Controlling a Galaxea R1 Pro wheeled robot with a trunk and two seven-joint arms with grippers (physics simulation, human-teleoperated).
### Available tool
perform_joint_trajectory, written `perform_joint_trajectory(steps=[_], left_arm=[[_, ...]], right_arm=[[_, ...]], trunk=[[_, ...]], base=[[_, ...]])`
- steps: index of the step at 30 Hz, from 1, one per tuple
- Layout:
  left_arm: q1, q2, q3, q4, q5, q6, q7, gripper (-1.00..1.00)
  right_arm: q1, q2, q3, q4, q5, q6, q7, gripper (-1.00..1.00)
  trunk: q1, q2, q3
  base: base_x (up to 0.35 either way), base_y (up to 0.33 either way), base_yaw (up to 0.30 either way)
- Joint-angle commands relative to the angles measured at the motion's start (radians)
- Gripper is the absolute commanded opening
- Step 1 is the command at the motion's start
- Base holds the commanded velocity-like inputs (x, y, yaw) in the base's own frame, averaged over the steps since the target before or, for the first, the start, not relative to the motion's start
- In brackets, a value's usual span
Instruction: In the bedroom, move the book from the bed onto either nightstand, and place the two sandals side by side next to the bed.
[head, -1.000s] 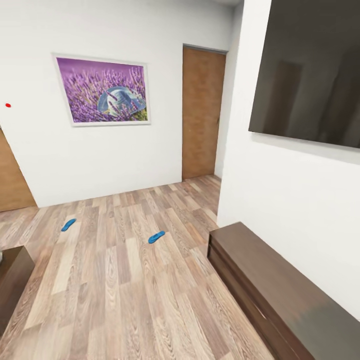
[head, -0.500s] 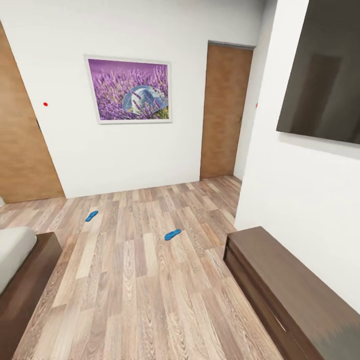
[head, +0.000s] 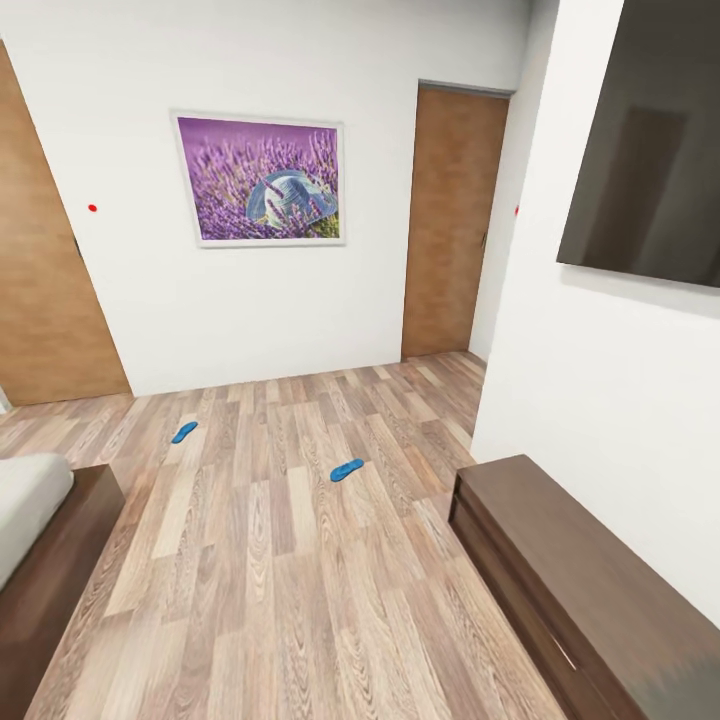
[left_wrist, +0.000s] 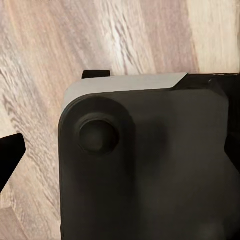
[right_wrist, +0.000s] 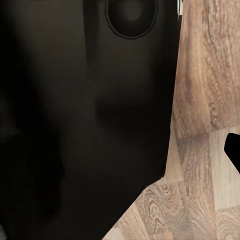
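Lavender picture (head: 260, 180), door (head: 452, 220), bench (head: 560, 570)

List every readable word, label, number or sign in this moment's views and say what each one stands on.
None: no legible text in the head or wrist views.
The framed lavender picture carries an image only, no caption.
The black wall screen is blank, with dim reflections.
The two red dots on the walls bear no characters.
The two blue sandals are too small to show any marking.
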Motion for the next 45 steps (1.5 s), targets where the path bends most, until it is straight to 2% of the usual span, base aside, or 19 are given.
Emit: perform_joint_trajectory(steps=[1,7,25,31,34,36,38,42,43,45], left_arm=[[0.0,-0.001,0.001,0.0,0.0,-0.003,0.0,1.0],[0.0,-0.001,-0.001,0.0,0.001,-0.004,0.0,1.0],[0.0,-0.002,-0.002,0.001,-0.003,-0.005,0.0,1.0],[0.0,-0.002,0.0,-0.006,-0.001,-0.007,0.0,1.0],[0.0,-0.002,0.0,-0.033,-0.001,-0.026,0.0,1.0],[0.0,-0.003,0.0,-0.102,0.0,-0.068,0.0,1.0],[0.0,-0.005,-0.001,-0.145,0.0,-0.081,0.001,1.0],[-0.001,-0.016,-0.003,-0.246,0.0,-0.093,0.001,1.0],[-0.001,-0.022,-0.003,-0.307,0.0,-0.095,0.001,1.0],[-0.002,-0.025,-0.003,-0.367,0.001,-0.097,0.001,1.0]], right_arm=[[0.0,0.0,0.0,0.0,0.0,0.0,0.0,1.0],[0.0,0.0,0.0,0.0,0.0,0.001,0.0,1.0],[0.0,0.001,0.0,0.0,0.0,0.0,0.0,1.0],[0.0,-0.002,0.0,-0.002,0.0,-0.02,0.0,1.0],[0.0,-0.002,0.0,-0.005,0.0,-0.032,0.0,1.0],[0.0,-0.003,-0.001,-0.007,0.0,-0.064,0.0,1.0],[0.0,-0.005,-0.001,-0.018,0.0,-0.093,0.0,1.0],[0.0,-0.007,-0.002,-0.134,-0.003,-0.13,-0.002,1.0],[0.0,-0.008,-0.003,-0.192,-0.004,-0.137,-0.003,1.0],[0.0,-0.008,-0.004,-0.24,-0.004,-0.142,-0.005,1.0]], trunk=[[0.0,0.0,-0.001],[0.0,0.0,-0.001],[0.0,0.0,-0.001],[0.0,0.0,-0.001],[0.0,0.0,-0.001],[0.0,0.0,-0.001],[0.0,0.0,-0.001],[0.0,0.0,-0.001],[0.0,0.0,-0.001],[0.0,0.0,-0.001]], base=[[0.01,0.0,0.0],[0.003,0.0,0.098],[0.003,0.0,0.282],[0.075,0.0,0.13],[0.029,0.0,0.026],[0.073,0.0,0.01],[0.188,0.0,0.004],[0.267,0.0,0.002],[0.302,0.0,0.0],[0.307,0.0,0.0]])
